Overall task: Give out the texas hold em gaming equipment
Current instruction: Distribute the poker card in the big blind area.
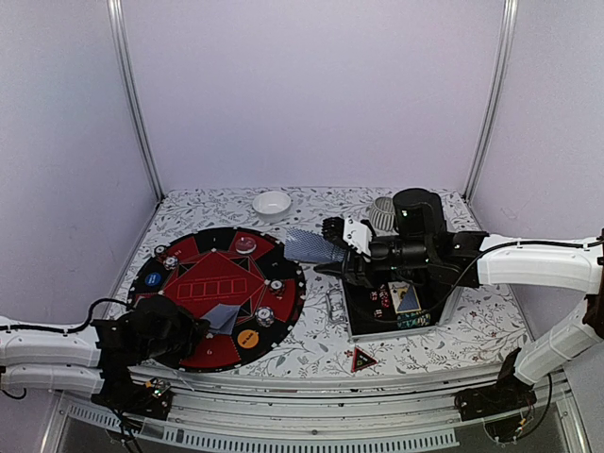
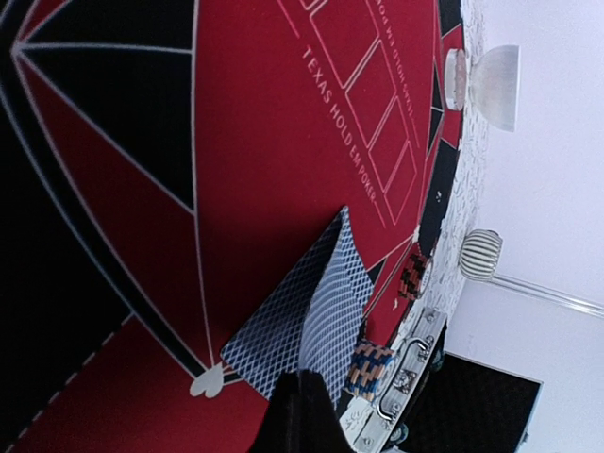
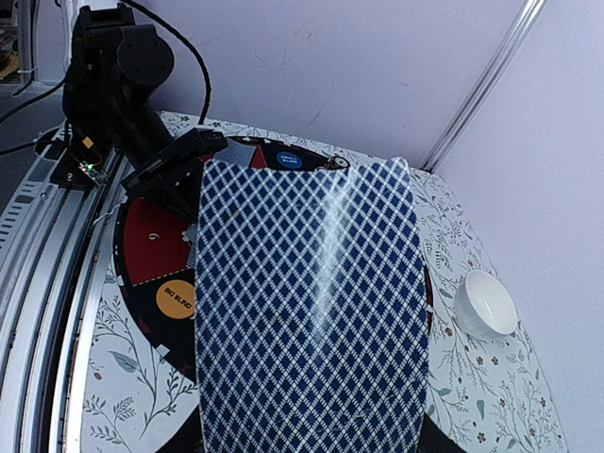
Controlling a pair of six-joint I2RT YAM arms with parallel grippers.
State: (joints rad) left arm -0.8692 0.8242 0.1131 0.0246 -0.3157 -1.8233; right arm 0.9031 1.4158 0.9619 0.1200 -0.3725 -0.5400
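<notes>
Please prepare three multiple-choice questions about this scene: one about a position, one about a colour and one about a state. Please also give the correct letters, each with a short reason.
1. Where does the white bowl stand?
A) on the far side of the table, beyond the round mat
B) at the near edge of the table
C) on top of the round mat

2. What colour is the disc marked BIG BLIND?
A) blue
B) white
C) orange

3. What is the state of the right hand?
A) open and empty
B) shut on a playing card
C) shut, with nothing in it

Answers: 1 A, it stands behind the mat's far rim. 2 C, the right wrist view shows the lettering on orange. 3 B, the card sticks out from its fingers.
</notes>
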